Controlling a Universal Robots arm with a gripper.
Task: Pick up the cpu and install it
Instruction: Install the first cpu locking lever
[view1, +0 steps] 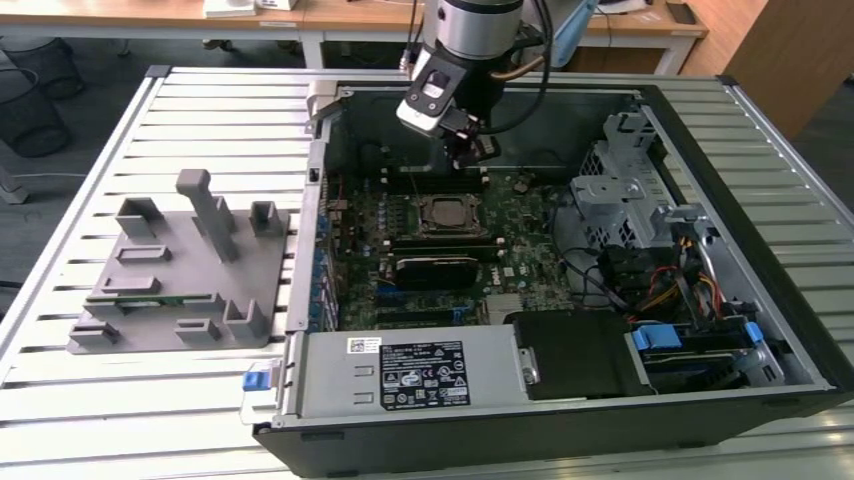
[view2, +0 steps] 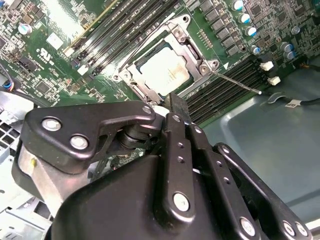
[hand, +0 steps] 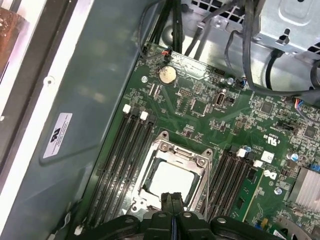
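The cpu (hand: 169, 183) lies flat as a pale silvery square inside the motherboard's socket frame (hand: 199, 161); it also shows in the second wrist view (view2: 162, 70) and in the exterior view (view1: 446, 213). My gripper (view1: 467, 158) hangs above the motherboard, just behind the socket towards the case's back wall. Its two black fingers (hand: 172, 200) are pressed together with nothing between them; the tips are apart from the cpu. A thin metal lever (view2: 235, 82) sticks out beside the socket.
The open computer case (view1: 747, 130) lies on a slatted table. Memory slots (hand: 122, 150) flank the socket, with a drive cage and cables (view1: 641, 210) on the exterior view's right. A grey plastic fixture (view1: 174, 290) holding a green memory stick (view1: 147, 298) stands outside the case.
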